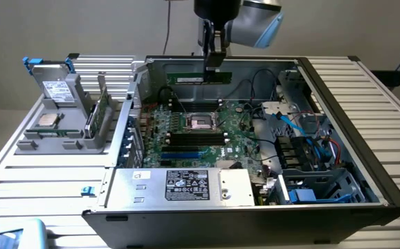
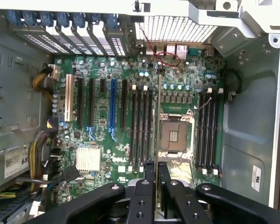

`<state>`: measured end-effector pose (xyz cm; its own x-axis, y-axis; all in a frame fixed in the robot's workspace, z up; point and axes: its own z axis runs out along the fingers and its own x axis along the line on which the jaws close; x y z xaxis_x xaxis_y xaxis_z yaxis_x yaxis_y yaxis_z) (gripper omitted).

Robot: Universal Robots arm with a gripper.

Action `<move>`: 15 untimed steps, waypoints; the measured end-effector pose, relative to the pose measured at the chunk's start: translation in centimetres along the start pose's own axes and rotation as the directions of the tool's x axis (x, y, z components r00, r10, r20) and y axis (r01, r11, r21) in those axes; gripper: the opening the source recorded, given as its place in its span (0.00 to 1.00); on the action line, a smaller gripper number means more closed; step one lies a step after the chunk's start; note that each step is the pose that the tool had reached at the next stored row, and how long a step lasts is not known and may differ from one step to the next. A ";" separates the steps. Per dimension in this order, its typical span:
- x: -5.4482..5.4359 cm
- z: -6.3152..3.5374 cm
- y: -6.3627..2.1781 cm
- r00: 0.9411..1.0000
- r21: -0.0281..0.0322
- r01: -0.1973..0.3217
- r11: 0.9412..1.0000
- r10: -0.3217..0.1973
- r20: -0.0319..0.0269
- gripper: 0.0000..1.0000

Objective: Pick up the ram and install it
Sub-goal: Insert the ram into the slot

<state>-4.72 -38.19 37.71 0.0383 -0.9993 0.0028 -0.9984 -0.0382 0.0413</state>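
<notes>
desk [image 1: 41, 181]: white, slatted, carries everything.

computer case [image 1: 220, 228]: black, lying on its side, side panel off, interior open to the camera.

motherboard [image 1: 234, 129] [image 2: 98, 130]: green, flat on the case floor. the cpu socket [image 1: 201, 122] [image 2: 173, 137] sits near the middle and is open. long black memory slots [image 1: 196, 137] [image 2: 142, 126] run just beside the socket, and the wrist view has a second bank on the socket's other side. one blue expansion slot [image 2: 113, 109] stands among black ones.

silver metal box [image 1: 186, 185] with a black-and-white label, at the near edge of the case.

arm [image 1: 255, 21]: grey, comes down from above over the far side of the case.

grey holder [image 1: 48, 140] on the desk at the exterior view's left, outside the case. it carries a hard drive [image 1: 56, 91] standing up, a square processor chip [image 1: 48, 120] lying flat, and a green board [image 1: 100, 114] standing on edge.

ram [image 1: 198, 79] [image 2: 158, 121]: green stick with a white label, held in the air with its long side level, above the far part of the motherboard, seated in no slot. in the wrist view it shows edge-on as a thin line between the socket and the nearer bank of black slots.

gripper [image 1: 214, 66] [image 2: 157, 168]: fingers [image 2: 149, 175] clenched on the ram, gripping it from above near the middle of its top edge.
</notes>
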 end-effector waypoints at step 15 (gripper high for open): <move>0.8 2.38 -0.48 1.000 0.000 -0.009 1.000 0.009 0.000 0.15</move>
<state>-4.31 -38.94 35.32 0.0298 -0.9996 0.0030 -0.9987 -0.0296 0.0415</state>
